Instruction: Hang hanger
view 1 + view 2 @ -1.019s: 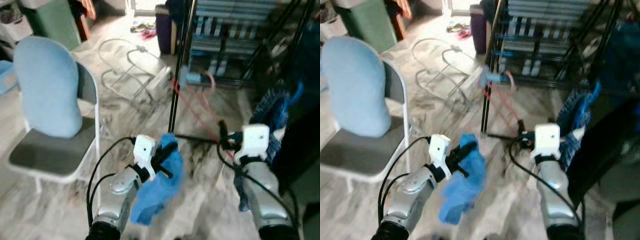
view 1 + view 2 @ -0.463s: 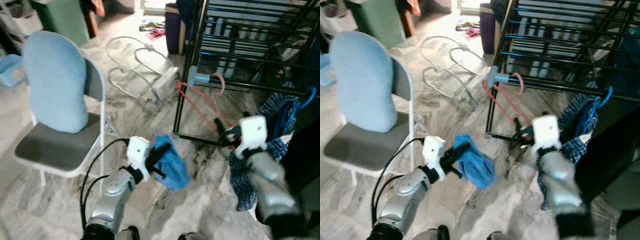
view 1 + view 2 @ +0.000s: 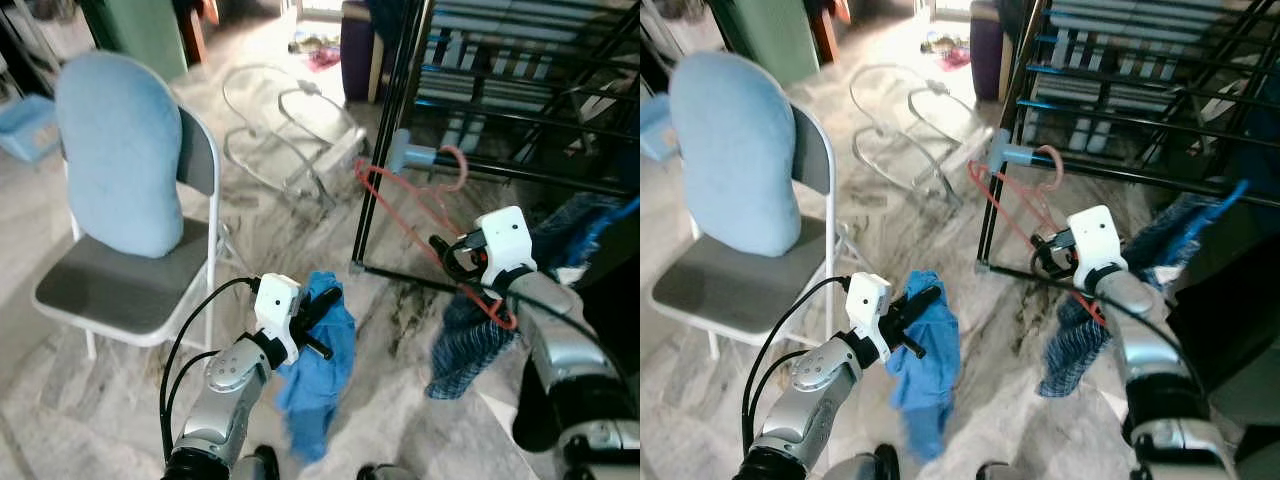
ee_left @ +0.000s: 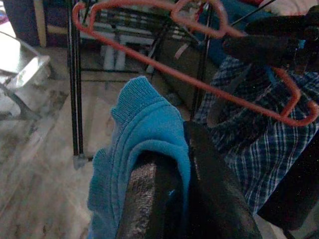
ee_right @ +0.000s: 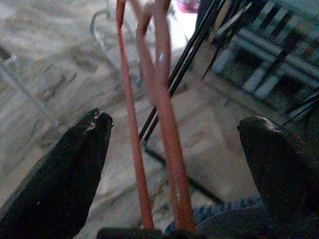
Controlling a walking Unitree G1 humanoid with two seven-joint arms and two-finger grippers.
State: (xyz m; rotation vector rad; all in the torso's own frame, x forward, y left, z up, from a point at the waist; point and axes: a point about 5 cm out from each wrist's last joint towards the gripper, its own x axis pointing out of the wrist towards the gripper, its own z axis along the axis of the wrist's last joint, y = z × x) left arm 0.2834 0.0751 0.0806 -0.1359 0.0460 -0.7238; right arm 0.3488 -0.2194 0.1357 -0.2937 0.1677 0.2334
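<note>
A red wire hanger (image 3: pixel 415 215) slants from my right gripper (image 3: pixel 447 258) up toward the black drying rack (image 3: pixel 385 150), its hook beside a pale blue fitting (image 3: pixel 410 155) on the rack. In the right wrist view the two fingers (image 5: pixel 75 164) stand wide apart, with the hanger (image 5: pixel 167 114) running between them near their base. A blue plaid garment (image 3: pixel 465 340) dangles below that gripper. My left gripper (image 3: pixel 322 310) is shut on a bright blue garment (image 3: pixel 318 370) that hangs over the floor.
A folding chair (image 3: pixel 130 290) with a light blue cushion against its back stands at my left. A white wire frame (image 3: pixel 285 110) lies on the marble floor ahead. The rack's bars and hanging clothes crowd the right side.
The whole view has shifted with the camera. The plaid garment has swung in under the right gripper, and the blue garment now hangs straighter down from the left gripper.
</note>
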